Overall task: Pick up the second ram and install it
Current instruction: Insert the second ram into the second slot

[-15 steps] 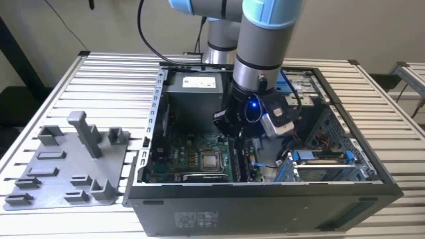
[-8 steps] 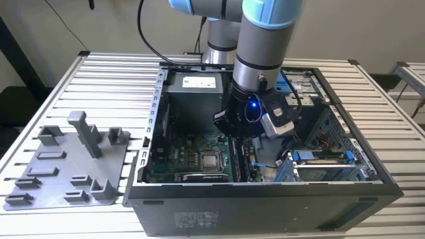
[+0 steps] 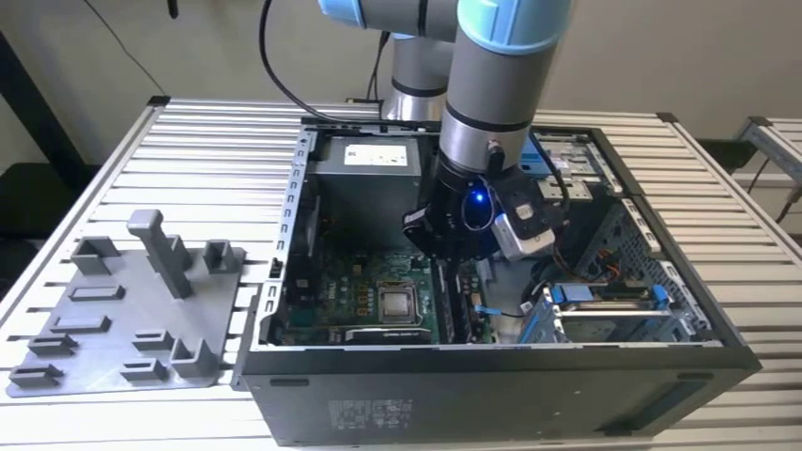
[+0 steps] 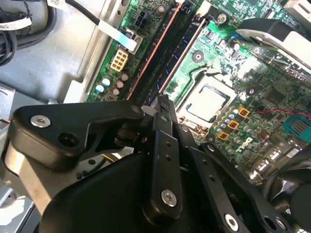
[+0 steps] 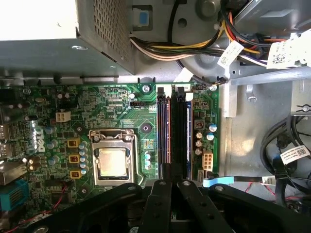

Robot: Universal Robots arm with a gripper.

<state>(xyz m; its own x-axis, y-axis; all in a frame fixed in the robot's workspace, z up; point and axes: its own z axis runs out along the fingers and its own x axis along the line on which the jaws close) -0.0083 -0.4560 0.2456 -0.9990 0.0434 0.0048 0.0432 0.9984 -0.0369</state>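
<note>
- The gripper (image 3: 457,261) is down inside the open computer case (image 3: 501,376), right over the memory slots. That fits an installing step rather than a pick-up; the grey holder plate (image 3: 126,319) on the slatted table (image 3: 213,141), at the exterior view's left, is well apart from it.
- The second ram (image 5: 180,131) reads as the long dark strip standing in the slot just beside the processor socket (image 5: 114,162), on the green motherboard (image 5: 121,107). One end of it runs beneath the fingertips.
- In both wrist views the gripper (image 5: 171,183) has its fingers (image 4: 163,145) drawn together with no visible gap. They do not pinch the stick's end; whether they bear down on it is hidden.
- I judge the closed fingers are lined up with the slot so that any downward force goes straight along the stick's edge.
- The arm comes down steeply from the far side of the case, past the grey power supply (image 3: 370,169), its wrist pointing almost straight down at the board.
</note>
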